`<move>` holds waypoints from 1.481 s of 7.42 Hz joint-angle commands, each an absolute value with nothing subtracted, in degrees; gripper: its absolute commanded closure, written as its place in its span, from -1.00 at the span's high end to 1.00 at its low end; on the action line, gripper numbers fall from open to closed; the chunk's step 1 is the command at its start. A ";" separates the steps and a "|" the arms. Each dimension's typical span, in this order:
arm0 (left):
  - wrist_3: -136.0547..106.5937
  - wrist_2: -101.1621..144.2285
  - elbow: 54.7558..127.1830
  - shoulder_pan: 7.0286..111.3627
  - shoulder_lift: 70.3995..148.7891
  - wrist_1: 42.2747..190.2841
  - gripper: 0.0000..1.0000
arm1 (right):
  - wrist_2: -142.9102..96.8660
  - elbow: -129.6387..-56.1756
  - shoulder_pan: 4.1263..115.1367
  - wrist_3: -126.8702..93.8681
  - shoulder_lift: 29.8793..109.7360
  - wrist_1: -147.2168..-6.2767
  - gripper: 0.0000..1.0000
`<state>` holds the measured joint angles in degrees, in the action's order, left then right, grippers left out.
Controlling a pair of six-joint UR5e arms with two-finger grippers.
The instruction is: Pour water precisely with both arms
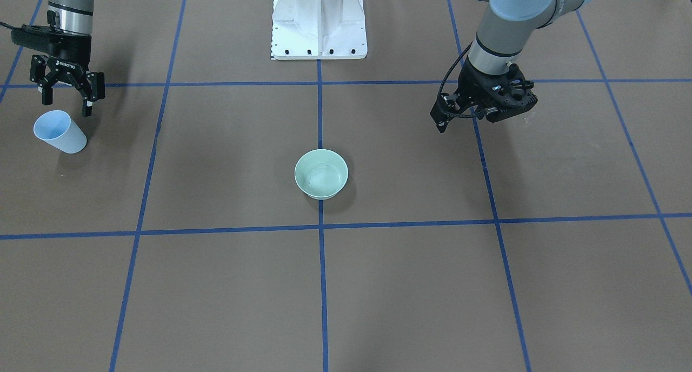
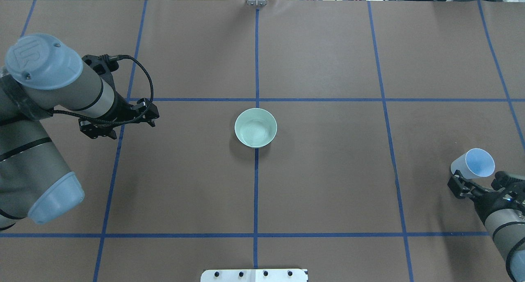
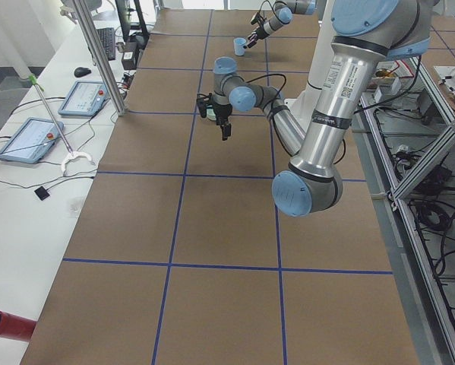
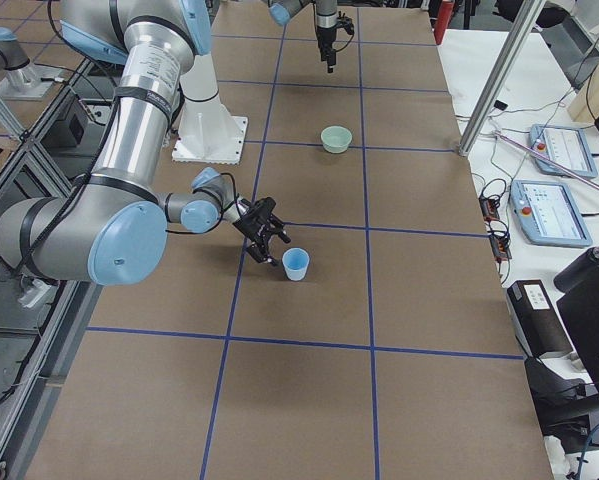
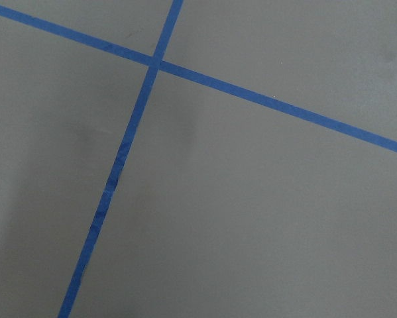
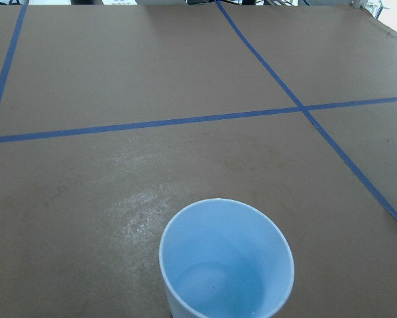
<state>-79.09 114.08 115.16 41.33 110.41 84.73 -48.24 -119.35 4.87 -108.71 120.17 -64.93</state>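
Observation:
A mint-green bowl (image 1: 321, 173) stands at the table's middle on the centre tape line, also in the overhead view (image 2: 255, 127). No water shows inside it. A light-blue cup (image 1: 59, 131) stands upright on the table at the robot's right side (image 2: 473, 164) (image 6: 226, 262); a faint ring shows low inside it. My right gripper (image 1: 67, 99) is open and empty, just behind the cup on the robot's side and apart from it (image 2: 478, 183). My left gripper (image 1: 494, 110) hangs above bare table far from the bowl; its fingers are open.
The white bolted pedestal (image 1: 319, 23) stands at the robot's edge. Blue tape lines (image 1: 321, 285) grid the brown table. A pale wet-looking patch (image 6: 142, 205) lies beside the cup. Operator pendants (image 3: 30, 141) sit on the far bench.

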 commanded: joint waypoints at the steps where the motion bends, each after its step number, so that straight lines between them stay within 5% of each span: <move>1: -79.10 114.08 115.05 41.31 110.48 84.73 1.00 | -46.94 -117.87 4.83 -108.81 119.53 -64.95 1.00; 11: -79.10 113.91 114.43 39.90 110.74 84.73 1.00 | -43.51 -110.13 5.01 -108.90 114.79 -64.78 0.99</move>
<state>-79.10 113.95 114.51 40.05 110.74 84.73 -43.67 -111.06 4.91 -108.90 115.80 -64.81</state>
